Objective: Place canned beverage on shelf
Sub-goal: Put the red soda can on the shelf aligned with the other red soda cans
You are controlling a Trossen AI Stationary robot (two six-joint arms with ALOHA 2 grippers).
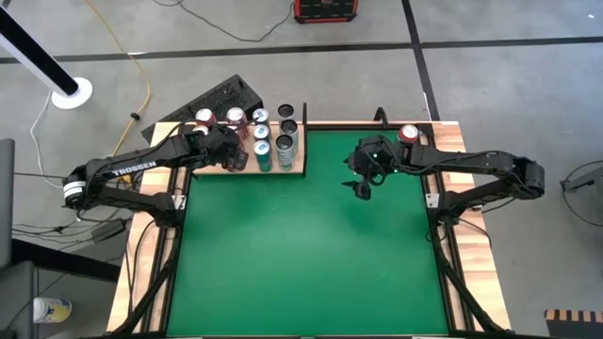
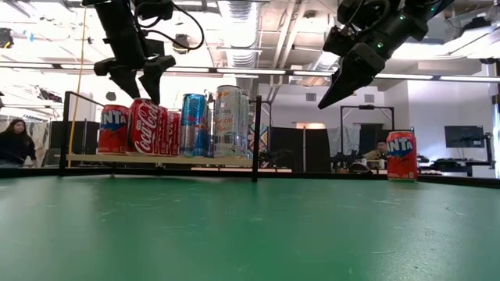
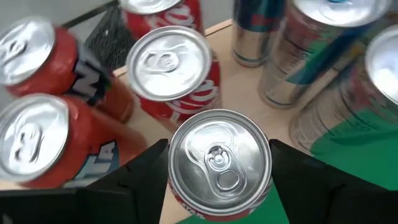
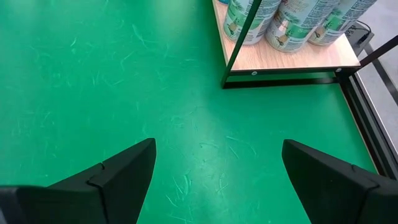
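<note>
Several cylindrical aluminium cans crowd the shelf point(image 1: 294, 170), a flat pale-wood board with a thin black frame. At its front edge stands a red Coca-Cola can point(image 3: 219, 162), silver lid ringed and glossy, between the fingers of the left gripper point(image 3: 217, 180), which clamp it. Well apart from the shelf, over green felt point(image 4: 124, 74), the right gripper point(image 4: 217, 168) hangs empty, fingers wide.

shelf point(image 1: 300, 171): pale wood, holds cans | Fanta can point(image 1: 408, 134): upright, off-shelf
</note>
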